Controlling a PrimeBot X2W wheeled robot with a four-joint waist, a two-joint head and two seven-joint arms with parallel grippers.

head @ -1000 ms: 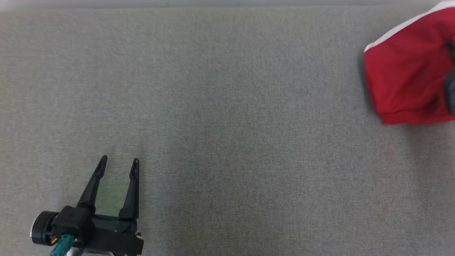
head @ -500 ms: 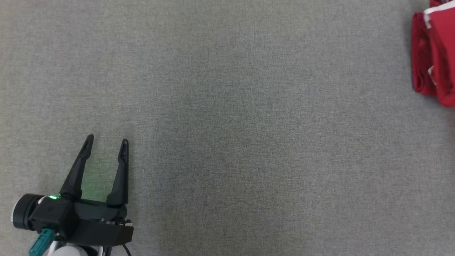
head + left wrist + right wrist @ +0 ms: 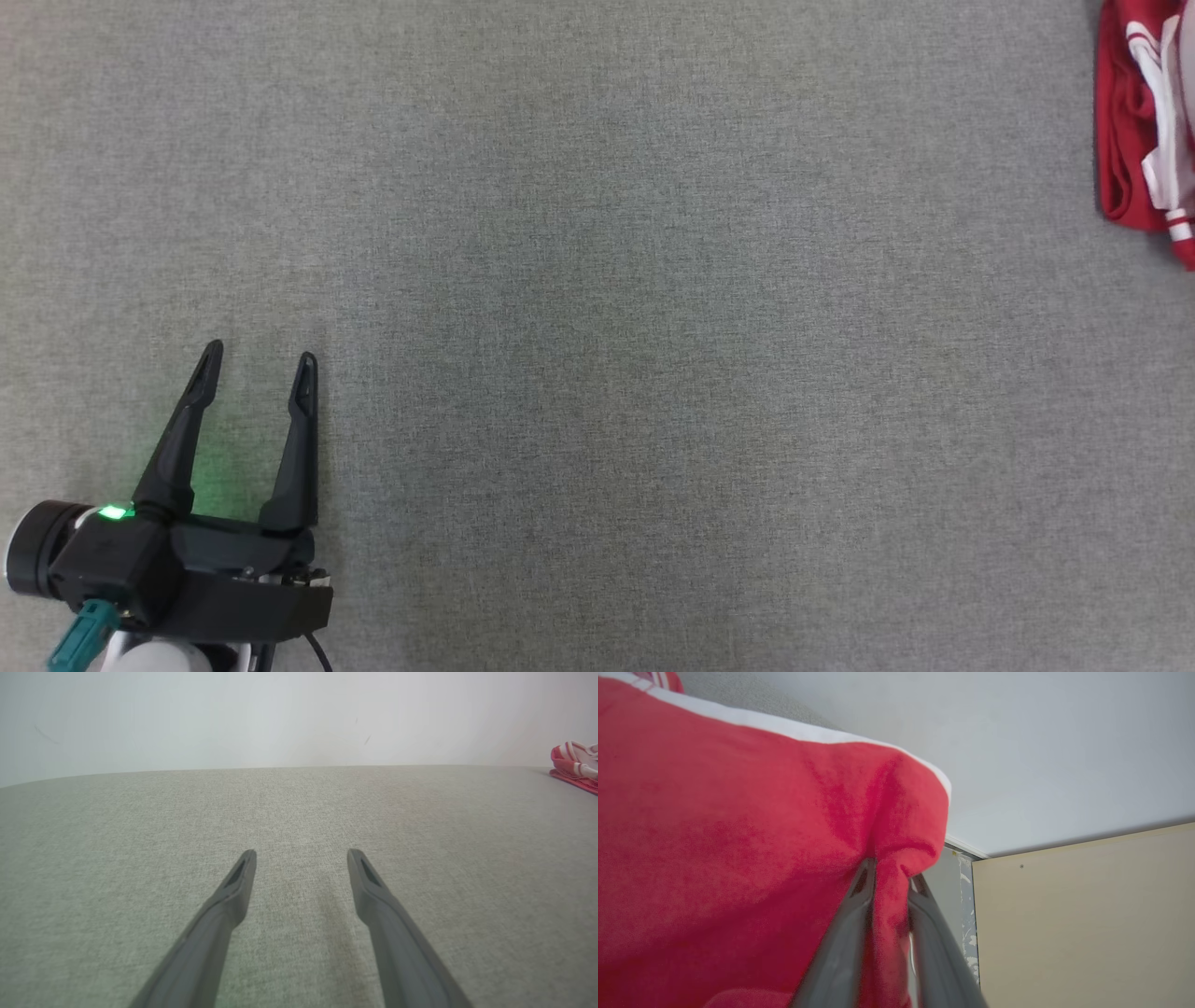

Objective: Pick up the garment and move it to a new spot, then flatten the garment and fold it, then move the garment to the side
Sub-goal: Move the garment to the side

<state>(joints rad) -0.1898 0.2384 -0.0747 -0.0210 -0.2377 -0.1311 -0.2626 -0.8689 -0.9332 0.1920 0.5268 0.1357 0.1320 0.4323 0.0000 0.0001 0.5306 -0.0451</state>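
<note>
in the head view we saw the left gripper (image 3: 260, 351) over the grey woven surface (image 3: 653, 327), its fingers spread apart. the red garment (image 3: 1134, 140) with white stripes lay well off to the right of them. in the left wrist view the surface ran ahead of the fingertips to a pale wall (image 3: 280, 718). in the right wrist view the right gripper (image 3: 891, 873) pinched a fold of the garment between its fingers, with a beige panel (image 3: 1087, 928) to their right.
</note>
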